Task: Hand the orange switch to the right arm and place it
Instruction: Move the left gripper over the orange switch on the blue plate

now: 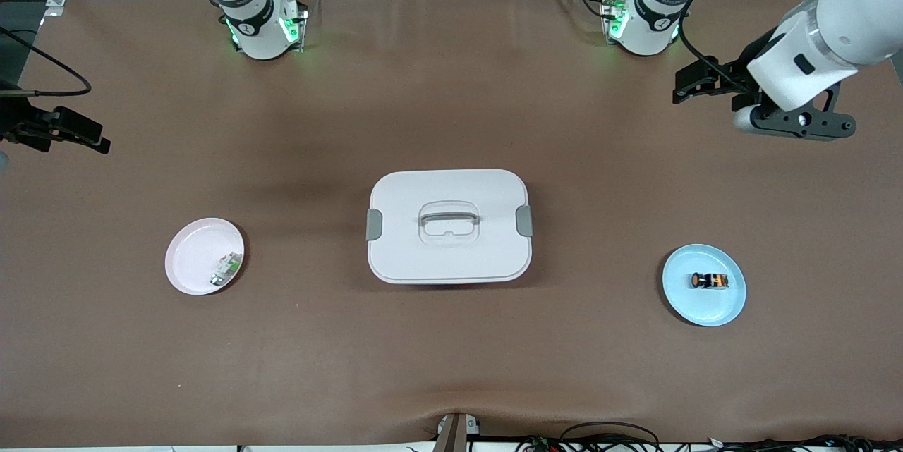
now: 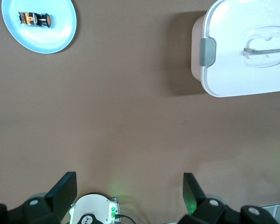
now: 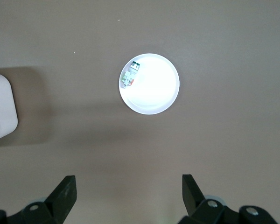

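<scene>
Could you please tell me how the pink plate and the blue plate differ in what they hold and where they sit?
The pink plate lies toward the right arm's end of the table; the blue plate lies toward the left arm's end.
The pink plate holds a small white-and-green part near its rim; the blue plate holds the orange switch, lying on its side near its middle.
Both are small round plates beside the white lidded box.

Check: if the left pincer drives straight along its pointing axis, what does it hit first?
Probably bare table. The left pincer is open and aimed at brown mat between the blue plate and white box; neither appears in line, though depth is unclear.
</scene>
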